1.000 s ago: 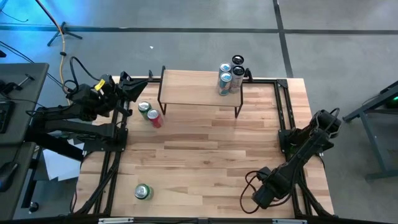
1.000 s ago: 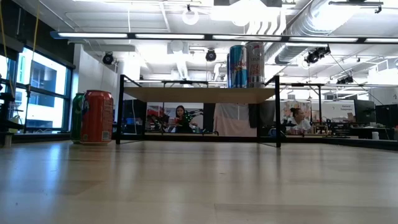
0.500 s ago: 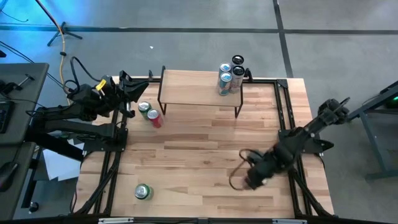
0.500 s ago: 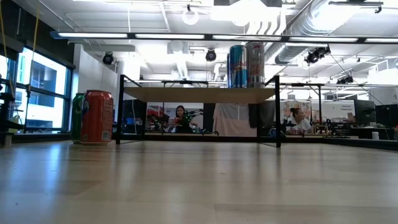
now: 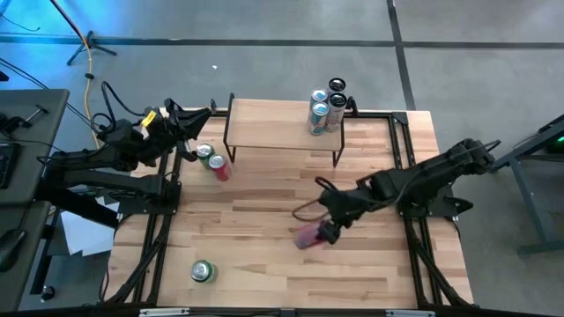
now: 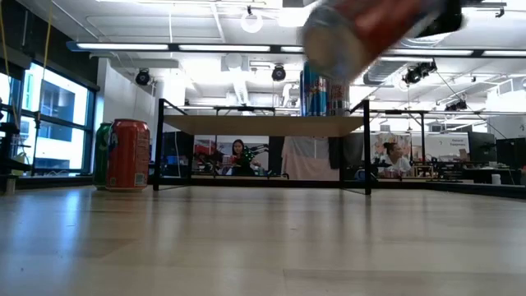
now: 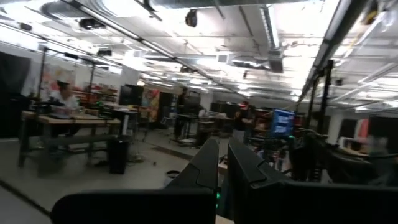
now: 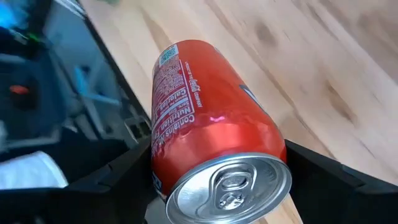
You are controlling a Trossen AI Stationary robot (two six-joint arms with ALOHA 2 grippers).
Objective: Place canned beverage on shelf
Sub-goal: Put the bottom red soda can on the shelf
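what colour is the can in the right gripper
Red, with white label text and a silver top. The can held in the right gripper shows best in the right wrist view.

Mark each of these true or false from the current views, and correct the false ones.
1. The right end effector holds a red can. True.
2. The shelf is bare. False: cans stand at its right end.
3. The left end effector is wide open. False: it is shut, holding nothing, near the table's far left corner.
4. A green can stands alone near the table's front left. True.
5. The held can stands on the shelf. False: it is tilted in the air above the table.
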